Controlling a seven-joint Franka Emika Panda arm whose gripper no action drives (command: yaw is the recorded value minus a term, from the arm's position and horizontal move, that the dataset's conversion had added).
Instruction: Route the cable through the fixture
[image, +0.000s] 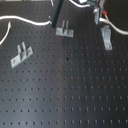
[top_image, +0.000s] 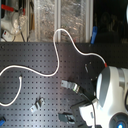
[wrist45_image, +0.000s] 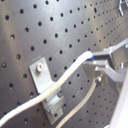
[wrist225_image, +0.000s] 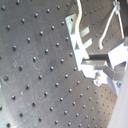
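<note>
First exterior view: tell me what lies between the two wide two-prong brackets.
Only bare perforated board lies between the near bracket and the far bracket.

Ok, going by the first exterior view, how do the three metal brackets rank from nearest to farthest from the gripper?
Measured from the gripper, at the top of the first exterior view:
1. The fixture, narrow and forked, just below the gripper on the first exterior view's right.
2. The middle bracket, two-pronged, near top centre.
3. The far bracket, two-pronged, on the first exterior view's left.
</note>
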